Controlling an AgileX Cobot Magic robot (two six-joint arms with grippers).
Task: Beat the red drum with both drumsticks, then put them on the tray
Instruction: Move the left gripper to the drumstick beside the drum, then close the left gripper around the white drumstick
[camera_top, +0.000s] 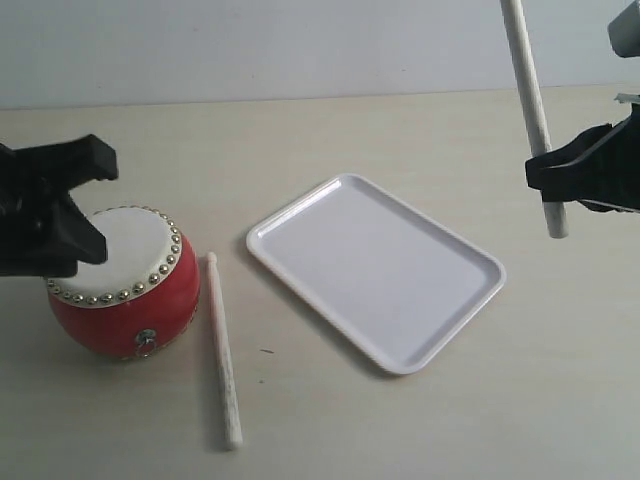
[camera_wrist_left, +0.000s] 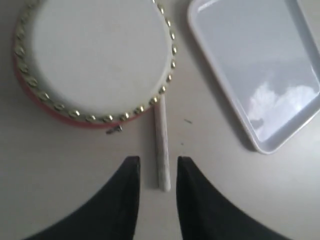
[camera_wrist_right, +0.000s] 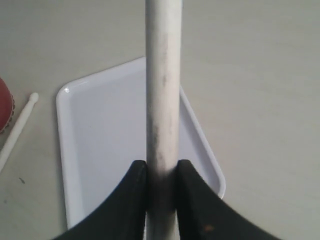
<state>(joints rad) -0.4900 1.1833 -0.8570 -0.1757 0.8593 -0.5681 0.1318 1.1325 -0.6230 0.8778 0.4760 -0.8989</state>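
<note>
Now right fingers (camera_wrist_right: 127, 200) pinch raised drumstick (camera_wrist_right: 163, 100); left fingers (camera_wrist_left: 117, 205) spread above lying drumstick (camera_wrist_left: 161, 145) beside drum (camera_wrist_left: 95, 55).

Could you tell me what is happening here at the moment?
The right gripper is shut on one drumstick, holding it roughly upright in the air near the tray. The left gripper is open above the other drumstick, which lies on the table next to the red drum. Neither stick is on the tray.
</note>
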